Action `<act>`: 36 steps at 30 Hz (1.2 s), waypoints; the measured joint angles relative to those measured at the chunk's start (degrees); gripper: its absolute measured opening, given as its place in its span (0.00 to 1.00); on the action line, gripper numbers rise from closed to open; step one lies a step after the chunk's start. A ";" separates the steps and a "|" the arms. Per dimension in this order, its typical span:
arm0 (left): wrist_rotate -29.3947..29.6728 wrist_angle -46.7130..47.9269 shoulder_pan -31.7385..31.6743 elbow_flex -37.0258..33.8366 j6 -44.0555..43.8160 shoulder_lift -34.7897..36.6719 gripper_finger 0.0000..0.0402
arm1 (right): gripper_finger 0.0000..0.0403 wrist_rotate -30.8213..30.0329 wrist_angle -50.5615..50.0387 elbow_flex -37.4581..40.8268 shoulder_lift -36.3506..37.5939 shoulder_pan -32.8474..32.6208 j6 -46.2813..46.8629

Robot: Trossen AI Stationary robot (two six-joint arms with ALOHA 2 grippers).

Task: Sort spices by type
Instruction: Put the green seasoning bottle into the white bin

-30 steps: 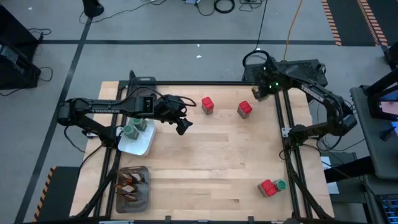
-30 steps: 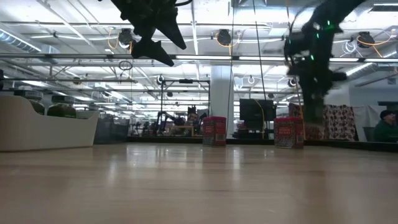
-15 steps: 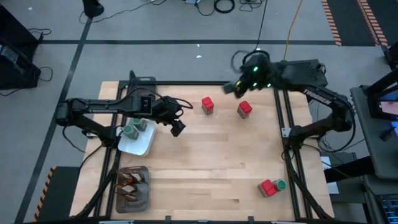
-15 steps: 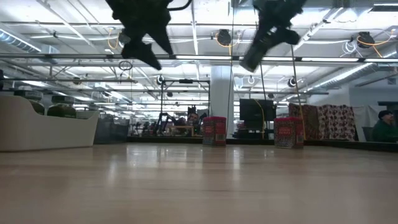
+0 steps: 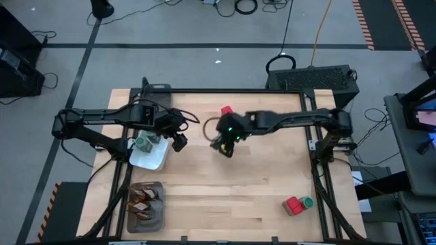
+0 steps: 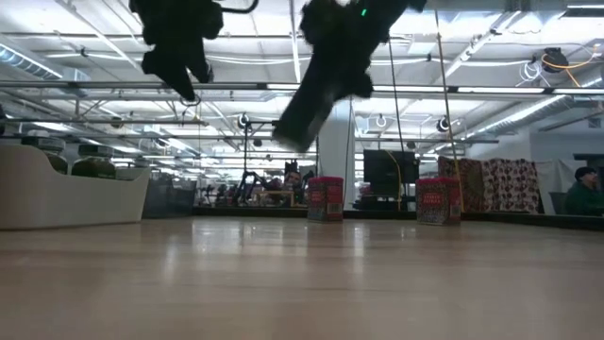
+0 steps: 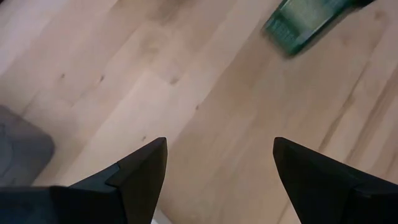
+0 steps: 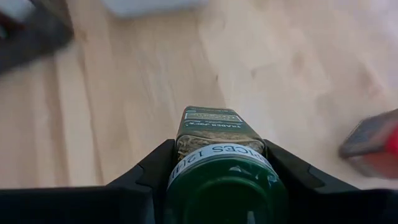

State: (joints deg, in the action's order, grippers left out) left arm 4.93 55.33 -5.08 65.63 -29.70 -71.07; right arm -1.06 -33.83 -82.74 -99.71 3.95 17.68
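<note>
We are carrying a green-lidded jar point(image 8: 217, 165) clamped in our right gripper point(image 5: 223, 144), its long axis running straight out between the fingers, over the table toward the white dish point(image 5: 151, 155). The dish, already holding two such jars, is lying beyond our left gripper point(image 5: 178, 141), which is hanging wide open and empty just beside it. Two red boxes are standing at the back middle of the table, another with one more jar at the near right, sachets in the grey tray point(image 5: 146, 204).

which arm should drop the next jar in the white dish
Right, likely. Its tool already holds a green-lidded jar over mid-table. The left tool hangs open and empty beside the white dish.
</note>
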 joint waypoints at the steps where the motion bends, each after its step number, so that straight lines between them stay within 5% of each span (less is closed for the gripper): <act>1: 0.02 -0.10 0.22 0.00 0.00 0.15 0.74 | 0.42 0.03 -0.19 0.00 -1.34 -0.30 -0.04; 15: 0.07 -0.37 0.35 0.00 0.32 0.64 0.74 | 0.43 3.92 -13.01 -7.42 -14.75 -3.28 -0.13; 27: 0.00 -0.76 0.35 0.00 0.09 0.64 0.74 | 0.66 4.20 -16.66 -14.24 -17.50 -3.33 0.50; 36: 0.02 -3.33 0.35 0.00 -0.03 0.61 0.74 | 0.73 4.19 -29.14 -24.04 -17.29 -3.31 -2.68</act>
State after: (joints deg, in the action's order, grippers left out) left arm 4.95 52.00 -4.73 65.63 -29.74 -70.46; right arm 3.14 -62.97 -106.78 -117.00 0.64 15.00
